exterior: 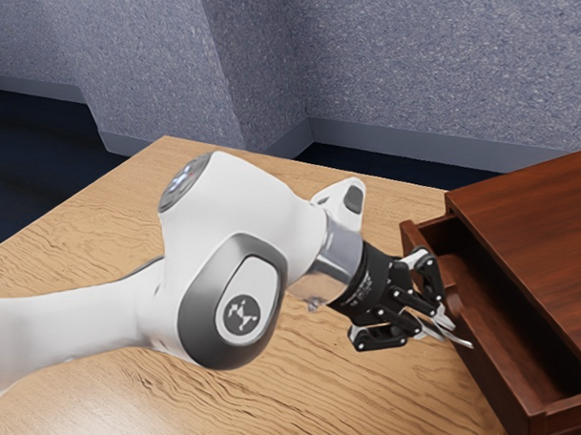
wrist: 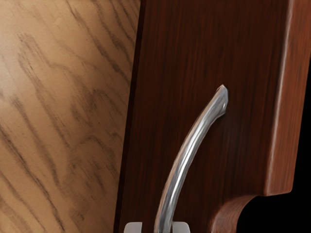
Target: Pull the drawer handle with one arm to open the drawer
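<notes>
A dark red-brown wooden cabinet [exterior: 549, 237] stands at the exterior view's right, and its top drawer [exterior: 478, 349] is pulled partway out, with its inside showing. My black gripper [exterior: 448, 327] reaches the drawer front from the left, its fingers on either side of the curved silver handle [exterior: 459, 339]. In the wrist view the handle [wrist: 194, 141] arcs across the drawer front [wrist: 170, 73] and runs down between two light finger pads [wrist: 133, 227] at the picture's edge. The gripper is shut on the handle.
The cabinet rests on a light wooden table [exterior: 100, 243] that stretches to the exterior view's left under my white arm [exterior: 235, 277]. Grey walls and a dark floor lie behind. The table's wood grain [wrist: 58, 121] lies beside the drawer front.
</notes>
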`<state>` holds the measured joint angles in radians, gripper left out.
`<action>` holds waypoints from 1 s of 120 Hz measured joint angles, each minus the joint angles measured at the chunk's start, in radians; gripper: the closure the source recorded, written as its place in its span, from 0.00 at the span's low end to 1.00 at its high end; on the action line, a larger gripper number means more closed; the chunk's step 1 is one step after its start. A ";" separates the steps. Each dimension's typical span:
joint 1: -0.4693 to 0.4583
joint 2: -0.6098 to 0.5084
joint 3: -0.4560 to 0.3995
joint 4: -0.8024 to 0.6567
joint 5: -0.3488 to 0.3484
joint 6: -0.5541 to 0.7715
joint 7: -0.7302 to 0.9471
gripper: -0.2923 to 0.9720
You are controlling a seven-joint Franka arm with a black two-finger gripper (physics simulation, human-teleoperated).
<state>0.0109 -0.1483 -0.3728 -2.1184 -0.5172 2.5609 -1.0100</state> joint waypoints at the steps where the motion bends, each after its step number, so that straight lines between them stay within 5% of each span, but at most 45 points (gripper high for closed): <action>1: 0.000 -0.001 0.000 -0.001 0.000 0.000 0.000 0.80; 120: 0.002 -0.130 0.015 -0.123 -0.003 -0.007 -0.001 0.80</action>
<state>0.0133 -0.2785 -0.3578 -2.2414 -0.5206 2.5543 -1.0109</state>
